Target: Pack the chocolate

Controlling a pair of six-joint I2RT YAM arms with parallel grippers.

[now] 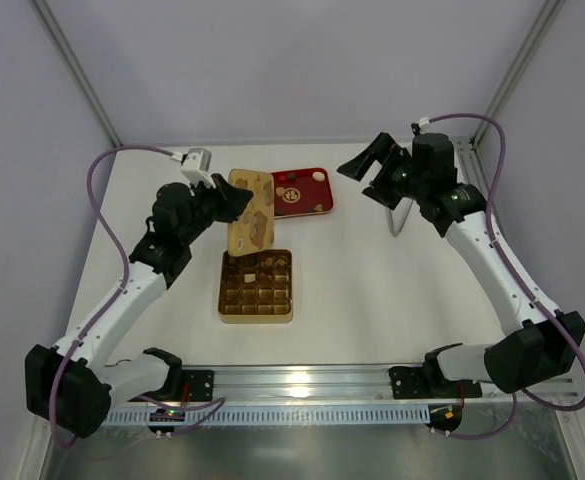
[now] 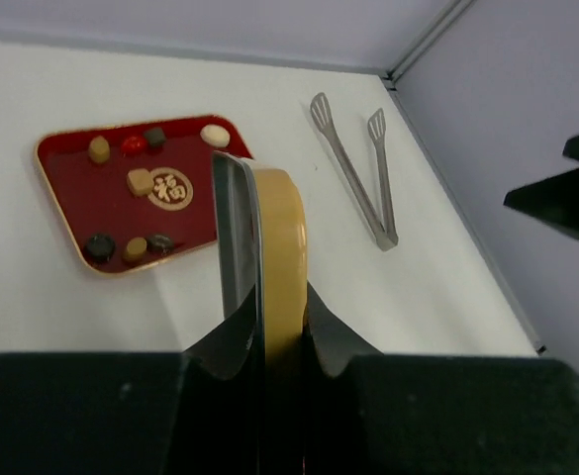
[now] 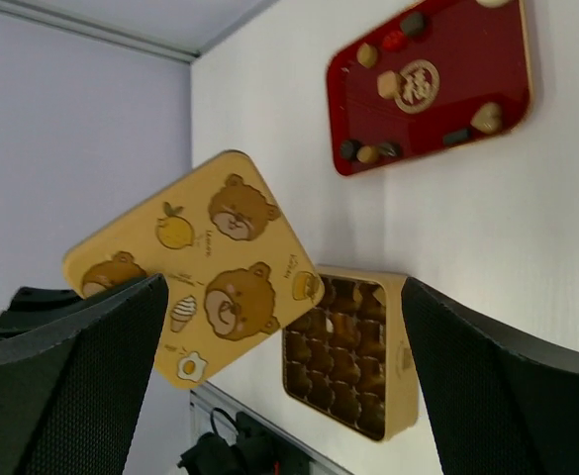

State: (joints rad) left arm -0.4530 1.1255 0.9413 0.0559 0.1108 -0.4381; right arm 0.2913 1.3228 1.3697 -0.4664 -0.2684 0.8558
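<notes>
Small chocolate pieces [image 2: 140,182], dark brown, light brown and cream, round or square, lie scattered on the red rectangular tray [image 2: 76,198] near the bench's far edge. A few sit in the gold gridded box [image 1: 256,318] mid-bench. The left gripper [image 2: 274,317] clamps a gold bear-printed lid [image 2: 281,237]. The right gripper [image 1: 369,175] hangs spread wide near the far right corner.

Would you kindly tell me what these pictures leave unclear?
Left wrist view: the lid, clamped in the left pincer, covers one corner of the red tray; the box is out of frame.
Top view: the right arm hides the far ends of the tongs.
Top and right wrist views: the cells of the box are too small and dark to count the chocolate.
</notes>
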